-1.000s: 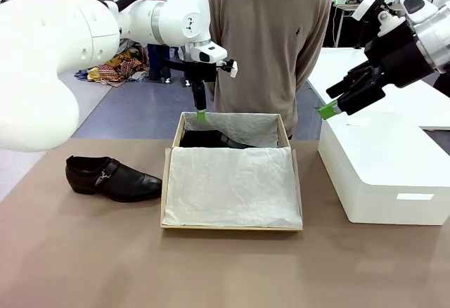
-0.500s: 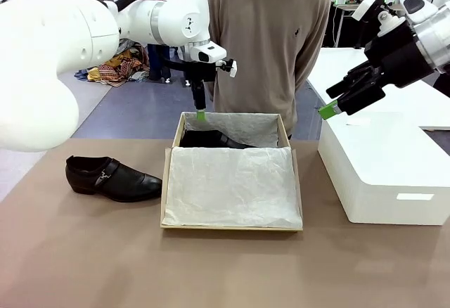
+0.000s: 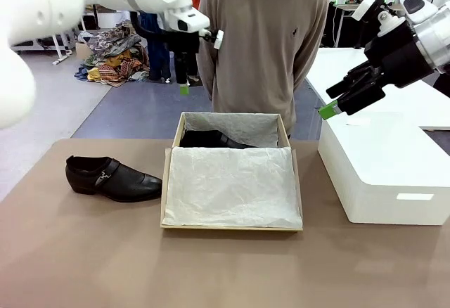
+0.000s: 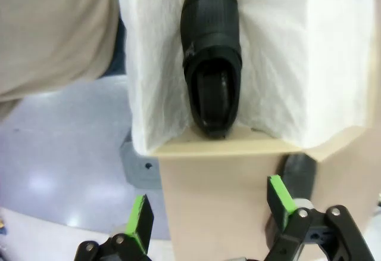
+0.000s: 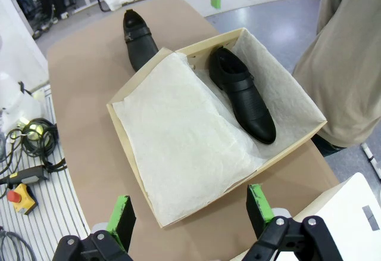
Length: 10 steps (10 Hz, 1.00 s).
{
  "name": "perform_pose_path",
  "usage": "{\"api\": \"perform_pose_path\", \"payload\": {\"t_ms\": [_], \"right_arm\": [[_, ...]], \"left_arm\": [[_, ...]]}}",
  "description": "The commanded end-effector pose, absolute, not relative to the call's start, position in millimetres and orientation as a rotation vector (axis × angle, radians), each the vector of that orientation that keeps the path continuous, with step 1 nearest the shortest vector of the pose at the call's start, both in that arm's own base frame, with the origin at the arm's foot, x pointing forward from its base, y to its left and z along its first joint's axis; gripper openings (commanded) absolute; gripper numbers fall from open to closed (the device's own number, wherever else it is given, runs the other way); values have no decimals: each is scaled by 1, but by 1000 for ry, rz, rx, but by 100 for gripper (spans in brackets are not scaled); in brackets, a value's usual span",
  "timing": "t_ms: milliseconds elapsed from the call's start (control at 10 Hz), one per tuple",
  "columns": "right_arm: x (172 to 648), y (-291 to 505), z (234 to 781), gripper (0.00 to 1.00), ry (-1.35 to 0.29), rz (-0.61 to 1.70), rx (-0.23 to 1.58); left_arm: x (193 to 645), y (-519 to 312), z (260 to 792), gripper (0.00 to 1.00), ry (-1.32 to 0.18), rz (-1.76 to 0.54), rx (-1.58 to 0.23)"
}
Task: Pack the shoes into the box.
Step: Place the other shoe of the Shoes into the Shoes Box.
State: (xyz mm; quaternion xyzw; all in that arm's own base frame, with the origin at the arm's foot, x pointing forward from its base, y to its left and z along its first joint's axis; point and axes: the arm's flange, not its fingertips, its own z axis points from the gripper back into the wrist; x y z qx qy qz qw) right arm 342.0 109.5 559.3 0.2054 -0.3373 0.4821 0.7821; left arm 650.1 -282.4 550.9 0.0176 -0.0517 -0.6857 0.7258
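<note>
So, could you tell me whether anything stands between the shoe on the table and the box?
Nothing visible does: bare table separates the shoe from the left wall of the box. Inside, crinkled tissue paper spreads over the near part, beside the packed shoe.

A large smooth white rectangular box sits at the right side of the plain brown bench. A person in a beige knitted sweater stands at its far edge. Farther back, a heap of colourful clothes lies on the grey-blue floor. Off the bench's edge, a red push button on a yellow base lies near black cables.
</note>
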Motion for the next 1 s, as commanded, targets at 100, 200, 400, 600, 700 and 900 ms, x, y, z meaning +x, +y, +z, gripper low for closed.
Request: {"api": "perform_pose_path", "payload": {"t_ms": [100,200,400,600,700,900], "right_arm": [[345,108,558,100,-750,1062,468],[345,108,558,100,-750,1062,468],[345,108,558,100,-750,1062,468],[345,108,558,100,-750,1062,468],[345,108,558,100,-750,1062,468],[345,108,558,100,-750,1062,468]], "left_arm": [[599,-220,557,100,-147,-1551,14],[589,-205,561,100,-139,-1555,10],[568,-182,558,100,-153,-1605,-9],[559,-163,549,100,-151,-1615,3],[559,-158,546,100,-139,-1604,10],[568,-156,535,100,-124,-1569,-11]]}}
